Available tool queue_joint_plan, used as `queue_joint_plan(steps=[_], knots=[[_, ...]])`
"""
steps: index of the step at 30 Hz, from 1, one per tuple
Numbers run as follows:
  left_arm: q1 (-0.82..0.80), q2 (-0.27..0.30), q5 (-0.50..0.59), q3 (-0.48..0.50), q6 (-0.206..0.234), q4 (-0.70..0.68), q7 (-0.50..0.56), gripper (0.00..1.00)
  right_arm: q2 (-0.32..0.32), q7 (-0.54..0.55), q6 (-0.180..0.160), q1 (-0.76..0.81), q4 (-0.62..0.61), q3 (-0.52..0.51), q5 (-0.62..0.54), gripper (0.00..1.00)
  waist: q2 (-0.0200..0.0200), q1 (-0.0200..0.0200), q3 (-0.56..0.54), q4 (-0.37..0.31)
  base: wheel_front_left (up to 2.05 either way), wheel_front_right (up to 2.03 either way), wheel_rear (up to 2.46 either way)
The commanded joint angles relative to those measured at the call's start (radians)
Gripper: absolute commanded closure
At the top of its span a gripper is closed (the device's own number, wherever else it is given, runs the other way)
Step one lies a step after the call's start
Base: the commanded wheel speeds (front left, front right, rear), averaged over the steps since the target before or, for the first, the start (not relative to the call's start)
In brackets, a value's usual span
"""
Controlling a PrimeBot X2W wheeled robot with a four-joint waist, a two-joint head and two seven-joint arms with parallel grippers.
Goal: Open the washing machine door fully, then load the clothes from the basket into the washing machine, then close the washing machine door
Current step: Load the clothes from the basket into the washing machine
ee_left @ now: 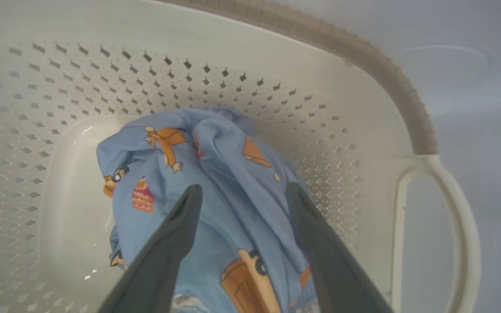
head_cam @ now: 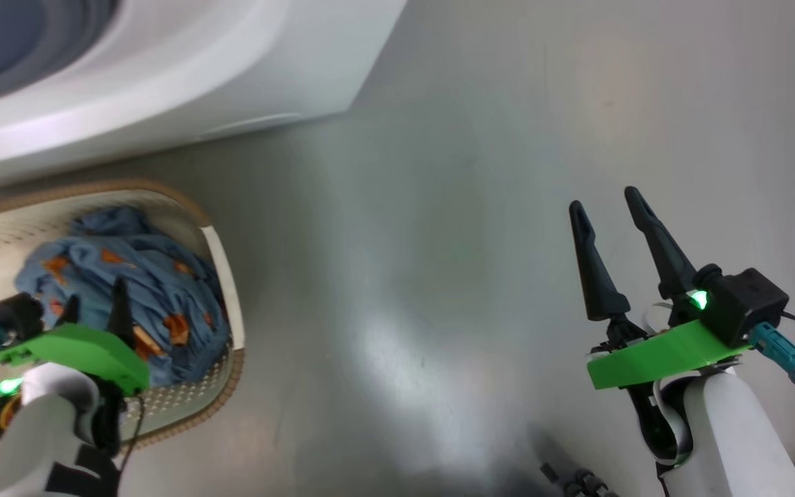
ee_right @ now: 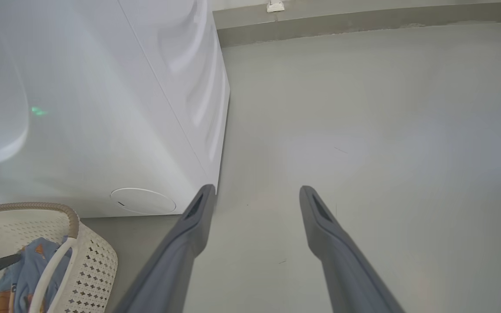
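Landmark: the basket (head_cam: pixel 223 270), cream with a brown rim, standing on the floor (head_cam: pixel 439 241).
Washing machine (head_cam: pixel 232 69): just behind the basket, its white front rising above the basket's far rim.
Door step: the door itself cannot be made out. A grey ring around a dark hollow shows on the machine's front above the basket, so the opening looks uncovered and this step is probably done.
Clothes (ee_left: pixel 215 152): all the blue printed fabric on show lies in one heap inside the basket, against its handle-side wall. None is lifted and none is at the machine.
Left pincer (ee_left: pixel 244 191): down inside the basket with its fingers spread, one on each side of a raised fold of the heap, pinching nothing. Whether the tips touch the fabric cannot be told.
Right pincer (head_cam: pixel 604 207): well away from the basket, over bare floor, fingers spread and carrying nothing.
Step in hand: by the look of it, the first pick from the basket, set up but not closed.
Left to do: close on the fabric, carry it from the basket up into the drum, repeat if anything remains, then close the door.
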Motion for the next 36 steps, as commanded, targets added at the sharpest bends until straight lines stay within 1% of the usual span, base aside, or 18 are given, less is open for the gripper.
queue_joint_plan(steps=[1,10,16,21,26,27,28,29,30,32,36], knots=[[0.0,0.051,0.008,0.018,0.014,0.028,0.016,0.0,-0.001,-0.005,0.002,0.006,-0.022,0.032,0.011,0.0,-0.0001,0.0,0.04,-0.028,0.0,0.0,0.0],[-0.082,0.117,-0.017,0.036,0.022,0.151,0.031,0.0,-0.001,-0.005,0.002,-0.008,-0.021,0.053,0.063,0.0,-0.0001,0.0,0.095,-0.091,0.0,0.0,0.0],[-0.129,0.142,-0.033,0.045,0.06,0.205,0.103,0.0,-0.001,-0.005,0.002,-0.011,-0.027,0.058,0.08,0.0,-0.0001,0.0,0.121,-0.112,0.0,0.0,0.0],[-0.153,0.149,-0.044,0.048,0.071,0.221,0.143,0.0,-0.001,-0.005,0.002,-0.012,-0.03,0.066,0.093,0.0,-0.0001,0.0,0.134,-0.118,0.0,0.0,0.0],[-0.171,0.156,-0.067,0.06,0.087,0.236,0.216,0.0,-0.001,-0.005,0.002,-0.014,-0.03,0.07,0.098,0.0,-0.0001,0.0,0.148,-0.121,0.0,0.0,0.0],[-0.173,0.156,-0.074,0.064,0.088,0.238,0.229,0.09,-0.001,-0.005,0.002,-0.016,-0.03,0.07,0.098,0.0,-0.0001,0.0,0.15,-0.121,0.0,0.0,0.0],[-0.177,0.159,-0.072,0.057,0.092,0.242,0.256,0.64,-0.001,-0.005,0.002,-0.018,-0.031,0.071,0.098,0.0,-0.0001,0.0,0.153,-0.12,0.0,0.0,0.0],[-0.178,0.16,-0.07,0.053,0.092,0.243,0.262,1.0,-0.001,-0.005,0.002,-0.019,-0.031,0.072,0.098,0.0,-0.0001,0.0,0.153,-0.12,0.0,0.0,0.0],[-0.179,0.16,-0.072,0.052,0.09,0.243,0.265,1.0,-0.001,-0.005,0.002,-0.02,-0.03,0.072,0.098,0.0,-0.0001,0.0,0.152,-0.119,0.0,0.0,0.0],[-0.185,0.15,-0.1,0.076,0.074,0.237,0.235,1.0,-0.001,-0.005,0.002,-0.022,-0.028,0.068,0.095,0.0,-0.0001,0.0,0.145,-0.114,0.0,0.0,0.0],[-0.171,0.13,-0.095,0.06,0.046,0.234,0.188,1.0,-0.001,-0.005,0.002,-0.024,-0.027,0.063,0.09,0.0,-0.0001,0.0,0.112,-0.101,0.0,0.0,0.0]])
